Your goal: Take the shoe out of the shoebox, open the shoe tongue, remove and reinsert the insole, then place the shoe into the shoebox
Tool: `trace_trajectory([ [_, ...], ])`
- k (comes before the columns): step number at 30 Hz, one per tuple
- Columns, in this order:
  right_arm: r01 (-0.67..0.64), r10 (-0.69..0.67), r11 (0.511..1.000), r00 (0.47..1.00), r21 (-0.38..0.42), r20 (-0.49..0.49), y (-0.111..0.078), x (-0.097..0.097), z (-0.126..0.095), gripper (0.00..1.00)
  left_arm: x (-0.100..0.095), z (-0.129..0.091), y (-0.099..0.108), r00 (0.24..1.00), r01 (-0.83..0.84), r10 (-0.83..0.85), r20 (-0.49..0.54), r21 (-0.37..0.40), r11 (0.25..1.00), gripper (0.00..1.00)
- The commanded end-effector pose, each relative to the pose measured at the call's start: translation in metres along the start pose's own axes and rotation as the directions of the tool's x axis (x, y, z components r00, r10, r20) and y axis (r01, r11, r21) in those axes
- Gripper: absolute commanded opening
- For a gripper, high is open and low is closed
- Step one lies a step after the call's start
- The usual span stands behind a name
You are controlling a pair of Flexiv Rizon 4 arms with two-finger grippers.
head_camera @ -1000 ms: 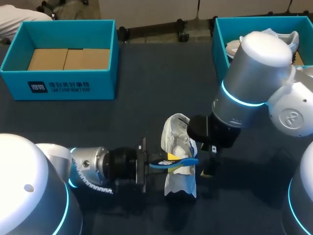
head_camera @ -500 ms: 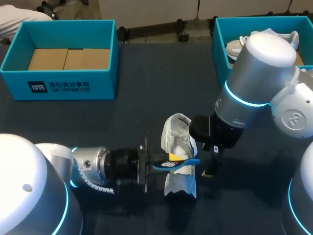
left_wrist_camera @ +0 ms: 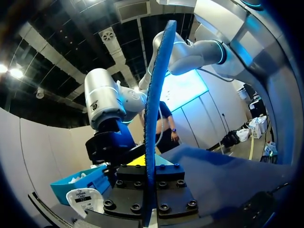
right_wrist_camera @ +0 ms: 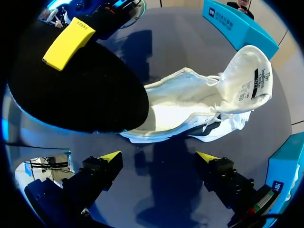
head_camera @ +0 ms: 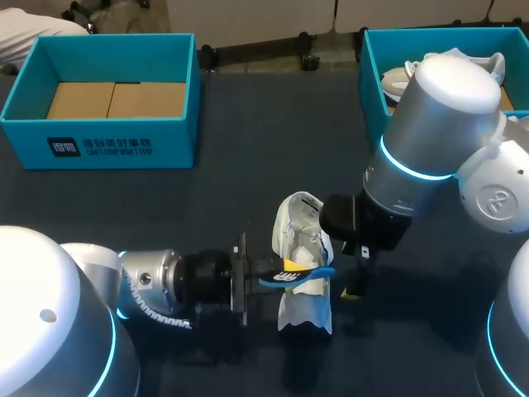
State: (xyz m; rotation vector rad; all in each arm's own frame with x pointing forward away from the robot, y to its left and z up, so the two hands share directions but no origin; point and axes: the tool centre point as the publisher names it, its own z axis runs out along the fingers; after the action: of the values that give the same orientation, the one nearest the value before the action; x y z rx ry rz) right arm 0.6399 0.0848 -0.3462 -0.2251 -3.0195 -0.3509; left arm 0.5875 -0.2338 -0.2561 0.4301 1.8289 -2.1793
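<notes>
Dark table point(head_camera: 248, 190) | white shoe point(right_wrist_camera: 190, 102), printed tongue label point(right_wrist_camera: 255, 83) | left hand point(head_camera: 285, 270) clamps blue insole point(left_wrist_camera: 156, 95) | right hand point(right_wrist_camera: 159, 160) apart

Wht shoe point(head_camera: 304, 314), blu insole point(head_camera: 312, 273)

The white fabric shoe point(right_wrist_camera: 190, 102) loses its front end behind a dark rounded mass point(right_wrist_camera: 80, 90) — the insole held in the left gripper. From above, the blue foam insole point(head_camera: 302, 275) covers the shoe's middle. The right gripper point(head_camera: 356, 271), just beside the shoe, is mostly hidden under its own wrist. The teal cardboard box point(head_camera: 369, 70), well beyond the shoe, is cut off by the edge.
</notes>
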Motion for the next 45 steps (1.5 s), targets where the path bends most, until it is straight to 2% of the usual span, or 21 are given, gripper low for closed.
trace_trajectory([
  [1, 0.000, 0.000, 1.000, 1.000, -0.001, 0.001, -0.001, 0.001, 0.001, 1.00, 0.001, 0.000, 0.001, 1.000, 0.000, 0.000, 0.008, -0.008, 1.000, 0.00],
  [17, 0.000, 0.000, 1.000, 1.000, -0.001, 0.001, -0.001, 0.001, 0.001, 1.00, -0.003, -0.001, 0.012, 1.000, 0.013, -0.013, 0.022, -0.029, 0.999, 0.00],
  [35, 0.000, 0.000, 1.000, 1.000, -0.001, 0.001, -0.001, 0.001, 0.001, 1.00, 0.002, -0.004, 0.030, 1.000, -0.003, 0.003, -0.005, -0.038, 0.999, 0.00],
  [45, 0.000, 0.000, 1.000, 1.000, -0.001, 0.001, -0.001, 0.001, 0.001, 1.00, -0.006, -0.001, 0.044, 1.000, -0.008, 0.009, 0.018, -0.065, 0.998, 0.00],
])
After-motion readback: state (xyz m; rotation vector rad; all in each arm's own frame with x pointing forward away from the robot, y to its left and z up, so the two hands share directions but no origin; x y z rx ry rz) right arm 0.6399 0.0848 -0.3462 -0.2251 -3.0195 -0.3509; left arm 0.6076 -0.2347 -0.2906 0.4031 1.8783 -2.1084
